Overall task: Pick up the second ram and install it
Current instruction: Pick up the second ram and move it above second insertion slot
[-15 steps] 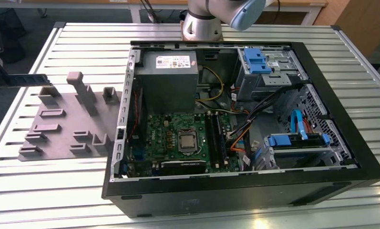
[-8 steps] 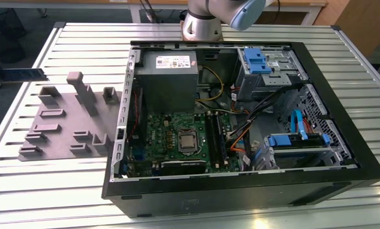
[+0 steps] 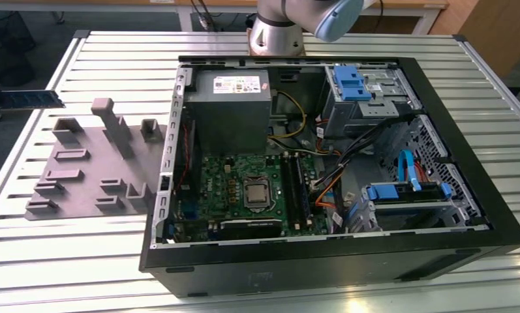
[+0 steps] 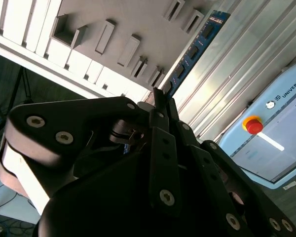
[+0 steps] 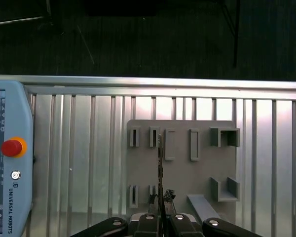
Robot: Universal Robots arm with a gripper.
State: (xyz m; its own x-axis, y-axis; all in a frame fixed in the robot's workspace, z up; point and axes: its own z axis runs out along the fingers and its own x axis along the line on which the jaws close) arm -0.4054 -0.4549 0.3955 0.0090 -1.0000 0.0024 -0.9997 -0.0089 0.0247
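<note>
My gripper (image 5: 161, 198) is shut on the second ram (image 5: 160, 165), a thin blue-green strip seen edge-on in the first wrist view, above the grey fixture plate (image 5: 202, 168). The second wrist view shows the ram (image 4: 193, 48), with its row of black chips, sticking out past the gripper (image 4: 159, 98). In the exterior view the ram (image 3: 32, 98) hangs at the far left, beyond the plate (image 3: 85, 169) and well away from the motherboard (image 3: 233, 186) and its long black slots (image 3: 290, 189).
The open computer case (image 3: 329, 261) lies on the slatted metal table (image 3: 94, 52), with a power supply (image 3: 229, 98), cables and blue drive clips (image 3: 351, 81) inside. The arm's base (image 3: 275, 36) stands behind the case. A teach pendant (image 5: 7, 163) rests on the table.
</note>
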